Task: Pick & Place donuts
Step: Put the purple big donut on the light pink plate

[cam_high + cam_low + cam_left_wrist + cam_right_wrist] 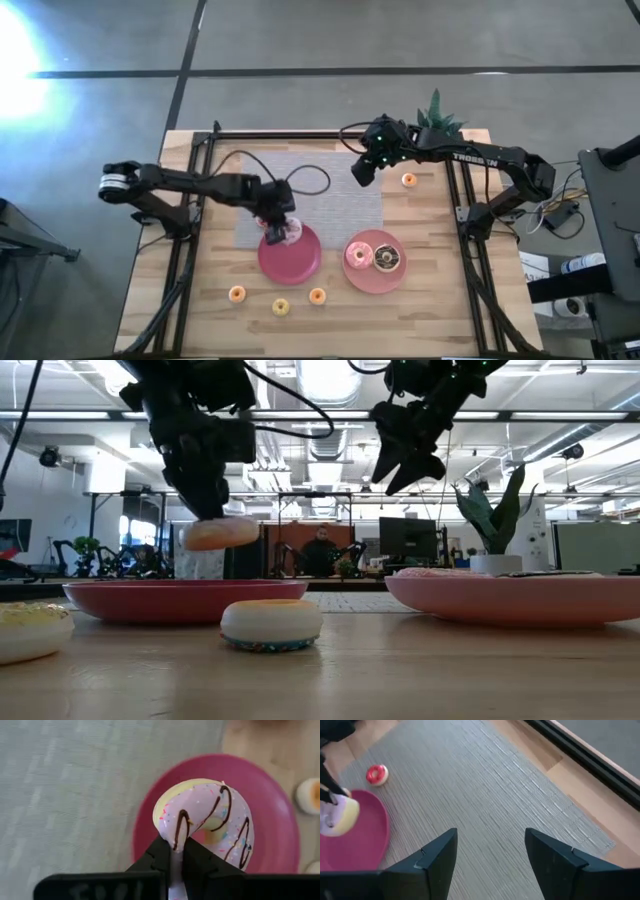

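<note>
My left gripper (pixel 215 510) comes down from above and holds a donut (pixel 221 533) just over the left plate (pixel 160 600), not touching it. My right gripper (pixel 405 455) hangs higher, with its fingers apart and nothing between them. A small donut (pixel 271 625) lies on the table (pixel 400 670) in front. The right plate (pixel 520 598) carries something pale on top.

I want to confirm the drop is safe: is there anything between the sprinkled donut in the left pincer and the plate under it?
Nothing visible. The left pincer holds the sprinkled donut above the left plate, whose surface below looks bare. The right pincer waits open over the grey mat.
</note>
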`<action>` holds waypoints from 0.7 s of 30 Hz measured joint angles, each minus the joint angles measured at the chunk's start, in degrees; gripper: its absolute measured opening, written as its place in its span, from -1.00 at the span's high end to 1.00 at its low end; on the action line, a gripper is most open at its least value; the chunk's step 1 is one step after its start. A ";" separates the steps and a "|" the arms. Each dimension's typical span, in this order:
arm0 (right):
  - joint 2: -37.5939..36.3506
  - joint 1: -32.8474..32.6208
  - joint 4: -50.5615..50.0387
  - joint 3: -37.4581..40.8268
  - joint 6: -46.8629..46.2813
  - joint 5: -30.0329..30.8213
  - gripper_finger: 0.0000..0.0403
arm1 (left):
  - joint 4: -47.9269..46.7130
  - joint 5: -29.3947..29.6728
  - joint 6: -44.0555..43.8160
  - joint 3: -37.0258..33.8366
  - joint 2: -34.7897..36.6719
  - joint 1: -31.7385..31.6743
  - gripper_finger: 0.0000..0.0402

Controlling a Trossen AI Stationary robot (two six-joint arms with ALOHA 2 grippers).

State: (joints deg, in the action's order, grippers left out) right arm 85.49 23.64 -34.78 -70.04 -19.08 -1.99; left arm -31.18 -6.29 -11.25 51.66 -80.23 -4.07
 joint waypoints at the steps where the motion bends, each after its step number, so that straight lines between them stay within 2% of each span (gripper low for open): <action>1: 0.00 0.00 -0.30 0.00 0.60 -0.06 -0.11 | 1.52 -0.01 -0.89 -0.43 -0.36 0.73 0.96; 8: -1.63 0.00 -2.67 0.00 2.98 0.21 -0.11 | 14.16 0.32 -3.66 -0.79 -2.82 1.80 0.96; 14: -7.48 0.02 -2.79 1.97 2.08 5.33 -0.11 | 15.77 1.06 1.98 5.82 -9.55 0.42 0.96; 18: -12.35 0.07 -2.86 5.73 -0.77 5.23 -0.11 | 15.67 0.92 6.08 11.94 -15.38 -0.97 0.96; 21: -15.50 -0.01 -3.20 9.62 -3.97 1.66 -0.11 | 12.75 0.38 8.84 16.31 -18.54 -1.60 0.96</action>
State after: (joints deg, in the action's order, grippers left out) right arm 69.99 23.63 -37.98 -60.42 -23.05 -0.32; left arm -18.44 -5.91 -2.41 67.97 -98.76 -5.67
